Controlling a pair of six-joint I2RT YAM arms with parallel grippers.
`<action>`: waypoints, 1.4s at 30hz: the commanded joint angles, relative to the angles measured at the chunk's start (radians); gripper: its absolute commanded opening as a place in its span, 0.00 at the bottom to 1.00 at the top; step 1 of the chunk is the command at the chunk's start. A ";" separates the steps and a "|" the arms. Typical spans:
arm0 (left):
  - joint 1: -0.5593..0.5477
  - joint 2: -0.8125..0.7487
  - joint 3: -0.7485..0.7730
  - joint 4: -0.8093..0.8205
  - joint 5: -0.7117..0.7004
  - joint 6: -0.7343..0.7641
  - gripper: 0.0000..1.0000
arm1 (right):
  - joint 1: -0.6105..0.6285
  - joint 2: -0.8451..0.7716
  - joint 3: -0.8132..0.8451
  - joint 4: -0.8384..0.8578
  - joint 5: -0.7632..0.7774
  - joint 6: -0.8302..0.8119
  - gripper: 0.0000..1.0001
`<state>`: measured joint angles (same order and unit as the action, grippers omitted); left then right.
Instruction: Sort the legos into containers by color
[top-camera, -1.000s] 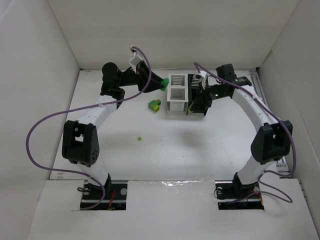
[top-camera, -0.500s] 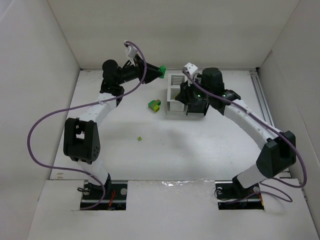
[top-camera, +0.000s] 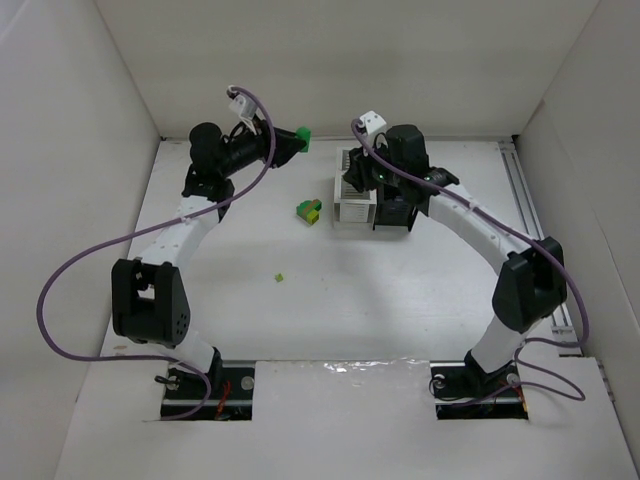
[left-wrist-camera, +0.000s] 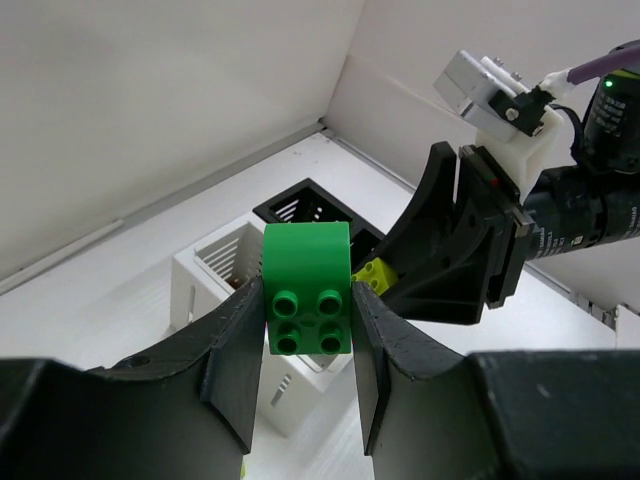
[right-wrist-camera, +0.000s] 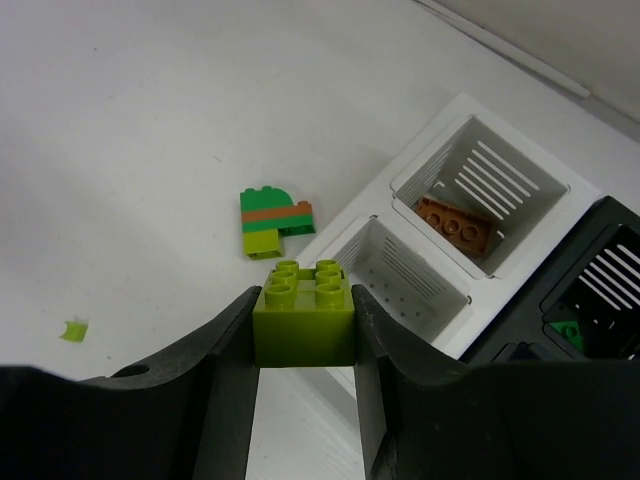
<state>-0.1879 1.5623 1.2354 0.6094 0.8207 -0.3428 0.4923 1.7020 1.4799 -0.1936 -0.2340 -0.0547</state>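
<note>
My left gripper (left-wrist-camera: 307, 305) is shut on a green lego (left-wrist-camera: 307, 270) and holds it in the air, up and left of the containers (top-camera: 352, 210); the top view shows that green lego (top-camera: 302, 136) near the back wall. My right gripper (right-wrist-camera: 305, 305) is shut on a yellow-green lego (right-wrist-camera: 305, 322) above the near edge of the near white bin (right-wrist-camera: 440, 300), which looks empty. The far white bin (right-wrist-camera: 515, 215) holds an orange-brown lego (right-wrist-camera: 460, 222). A black bin (right-wrist-camera: 610, 300) holds a green lego (right-wrist-camera: 570, 335).
A short stack of green, orange-brown and yellow-green legos (top-camera: 309, 210) lies on the table left of the bins, also in the right wrist view (right-wrist-camera: 272, 222). A tiny yellow-green piece (top-camera: 280, 276) lies nearer the front. White walls enclose the table on three sides.
The left arm has drawn back and to the left with the green lego. The right arm has swung left from the black bins to over the white bins, still holding its lego.
</note>
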 joint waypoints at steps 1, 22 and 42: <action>0.002 -0.041 -0.008 -0.011 -0.020 0.042 0.00 | 0.008 0.002 0.040 0.043 0.036 0.006 0.00; 0.002 0.018 0.065 -0.145 -0.039 0.110 0.00 | -0.064 0.079 0.030 0.043 0.020 -0.057 0.72; -0.303 0.493 0.625 -0.342 -0.167 0.168 0.00 | -0.374 -0.560 -0.319 0.074 -0.068 0.139 0.90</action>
<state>-0.4454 2.0243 1.7710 0.2977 0.7059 -0.2096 0.1452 1.1679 1.2037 -0.0727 -0.3157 0.0662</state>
